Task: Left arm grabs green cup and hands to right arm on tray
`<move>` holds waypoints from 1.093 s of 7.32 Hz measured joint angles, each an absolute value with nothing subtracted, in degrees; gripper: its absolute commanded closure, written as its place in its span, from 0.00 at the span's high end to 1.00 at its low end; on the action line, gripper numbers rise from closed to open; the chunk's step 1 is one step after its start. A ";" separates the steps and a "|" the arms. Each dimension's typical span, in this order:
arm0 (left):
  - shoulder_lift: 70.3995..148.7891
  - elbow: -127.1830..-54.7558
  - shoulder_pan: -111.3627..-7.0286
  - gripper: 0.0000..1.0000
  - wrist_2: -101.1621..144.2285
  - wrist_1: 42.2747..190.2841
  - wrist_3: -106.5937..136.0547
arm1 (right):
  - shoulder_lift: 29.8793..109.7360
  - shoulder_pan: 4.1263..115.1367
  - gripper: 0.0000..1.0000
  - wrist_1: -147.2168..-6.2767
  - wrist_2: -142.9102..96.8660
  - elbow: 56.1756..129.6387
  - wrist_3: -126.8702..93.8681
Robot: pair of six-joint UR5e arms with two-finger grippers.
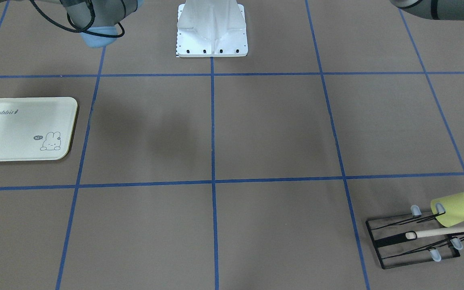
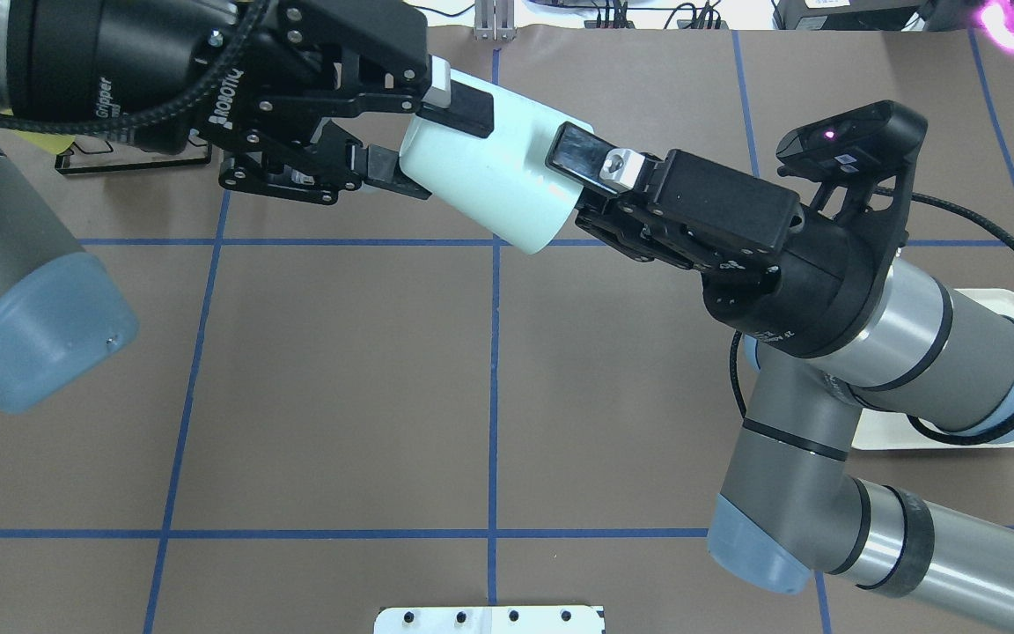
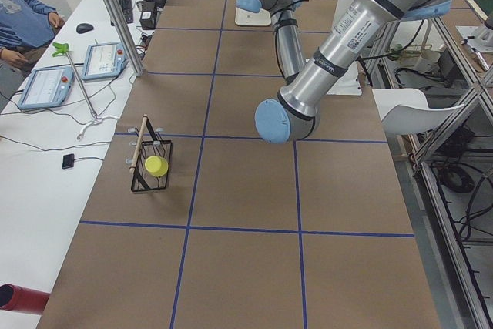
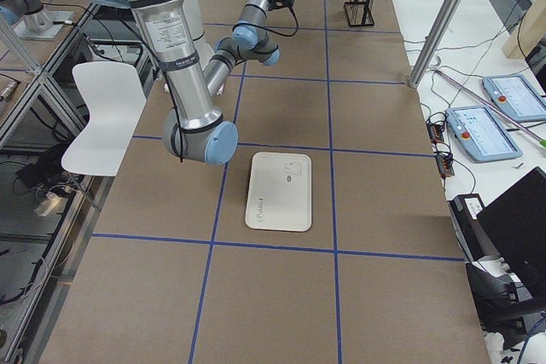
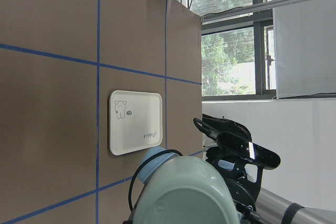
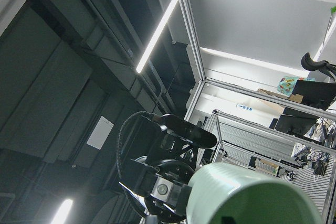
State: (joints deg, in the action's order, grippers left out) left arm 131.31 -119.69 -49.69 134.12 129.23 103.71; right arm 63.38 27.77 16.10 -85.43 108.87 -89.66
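You have the green cup [image 2: 494, 180] in midair over the table's middle, lying sideways, well apart from the tray [image 1: 14, 133]. The left gripper [image 2: 430, 141] clamps its narrow end between 2 fingers. The right gripper [image 2: 579, 180] shows 1 finger on the wide end; you cannot tell whether it grips.

We read "Rabbit" in script on the tray [image 1: 22, 133], and "hi" in a small speech bubble [image 1: 37, 137] beside its rabbit drawing [image 1: 51, 141]. The left gripper [image 2: 428, 141] bore "ROBOTIQ", and the black collar [image 2: 106, 88] behind it bore what looked like "Gripper".
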 measured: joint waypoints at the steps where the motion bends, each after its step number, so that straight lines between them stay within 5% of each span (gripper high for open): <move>1: 131.32 -119.69 -49.59 0.99 134.12 129.36 103.71 | 63.39 27.78 0.00 16.07 -85.41 108.84 -89.63; 8: 131.72 -118.41 -49.70 1.00 133.81 129.26 102.78 | 64.30 30.07 0.00 13.86 -85.96 108.94 -88.41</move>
State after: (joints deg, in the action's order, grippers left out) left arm 131.72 -118.41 -49.70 133.81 129.26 102.78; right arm 64.30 30.07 13.86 -85.96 108.94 -88.41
